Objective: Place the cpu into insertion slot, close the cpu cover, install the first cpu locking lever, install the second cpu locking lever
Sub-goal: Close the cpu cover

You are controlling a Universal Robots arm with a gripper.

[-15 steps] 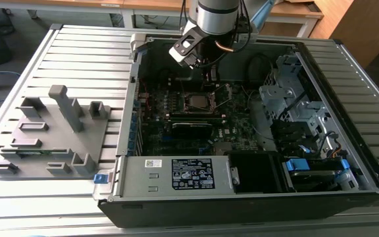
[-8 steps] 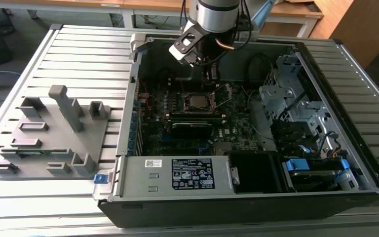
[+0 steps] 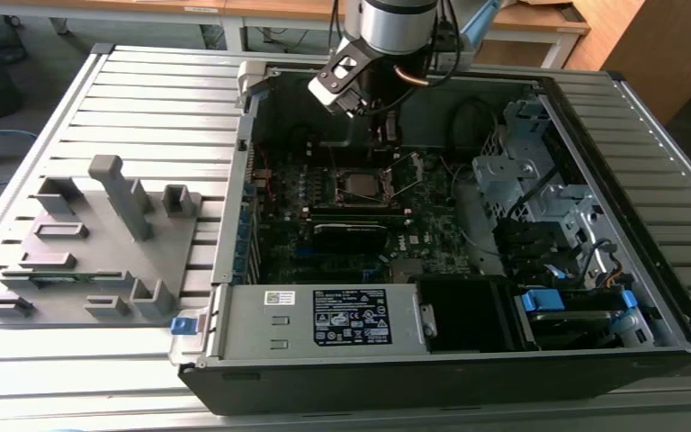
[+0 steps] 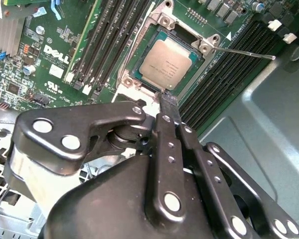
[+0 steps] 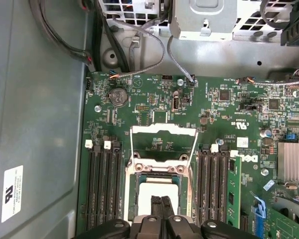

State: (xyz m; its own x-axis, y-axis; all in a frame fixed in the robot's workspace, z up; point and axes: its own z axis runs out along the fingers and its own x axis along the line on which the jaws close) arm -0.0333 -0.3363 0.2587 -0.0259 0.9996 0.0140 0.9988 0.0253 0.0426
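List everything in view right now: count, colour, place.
table: one, grey, slatted, under everything.
case: one, black, open, on the table.
jig: one, grey, on the table at the exterior view's left.
board: one, green, inside the case.
power supply: one, grey, in the case.
slot: one, dark, silver-rimmed, on the board.
memory slots: several, black, flanking the slot.
cpu: one, silver, seated in the slot.
cover: one, silver, open beside the slot.
levers: two, silver, one jutting from the slot's corner, one along the slot's side.
arm: one, grey, above the case.
pincer: one, black, shut, near the cpu.

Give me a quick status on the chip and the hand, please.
Hand shut, by grey-silver square chip. Chip sits in silver-rimmed square socket. Thin silver cover frame open.
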